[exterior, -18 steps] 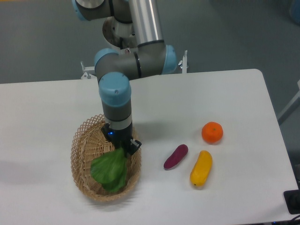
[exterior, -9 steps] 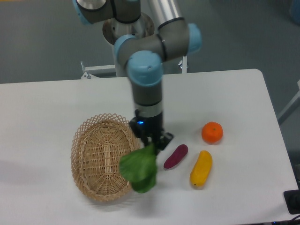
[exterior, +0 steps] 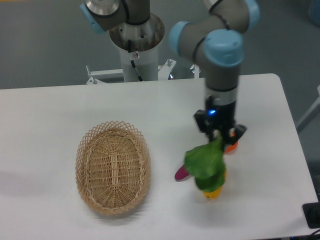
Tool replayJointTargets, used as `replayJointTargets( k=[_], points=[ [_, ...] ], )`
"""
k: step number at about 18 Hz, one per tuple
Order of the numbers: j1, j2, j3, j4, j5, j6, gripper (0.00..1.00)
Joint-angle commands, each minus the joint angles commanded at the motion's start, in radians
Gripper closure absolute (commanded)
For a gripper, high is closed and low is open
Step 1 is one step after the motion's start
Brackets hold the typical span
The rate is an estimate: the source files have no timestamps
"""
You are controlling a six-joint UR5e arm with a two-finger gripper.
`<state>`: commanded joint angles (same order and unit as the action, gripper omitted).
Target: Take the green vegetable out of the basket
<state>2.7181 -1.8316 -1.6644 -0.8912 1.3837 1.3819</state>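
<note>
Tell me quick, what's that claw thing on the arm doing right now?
Tool: closed on the green vegetable, holding it in the air, away from the basket.

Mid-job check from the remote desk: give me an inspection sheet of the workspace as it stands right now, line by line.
Surface: white table, no spills seen.
Job's things: green vegetable hangs from the claw above the table, clear of the basket; basket sits at front left, nothing seen inside.
Clutter: purple vegetable, yellow vegetable and an orange fruit lie beneath and behind the hanging leaves, each largely hidden.
Grippers: claw shut on the vegetable's stalk end, blue light lit on the wrist.
Cables: one dark cable runs down the arm's base column.
Surroundings: grey floor; dark object at the lower right edge, unidentifiable.
</note>
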Motion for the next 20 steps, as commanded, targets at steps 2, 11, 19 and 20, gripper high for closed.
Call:
replayJointTargets(
  k=[2,11,19,20],
  points=[
    [0.02,0.0,-0.002,-0.002,0.0,0.037,0.56],
    [0.025,0.0,-0.002,-0.006,0.0,0.046,0.56],
    [0.017,0.0,-0.002,-0.005,-0.003,0.046,0.56],
    [0.017,0.0,-0.002,-0.005,-0.003,0.045,0.56]
  ],
)
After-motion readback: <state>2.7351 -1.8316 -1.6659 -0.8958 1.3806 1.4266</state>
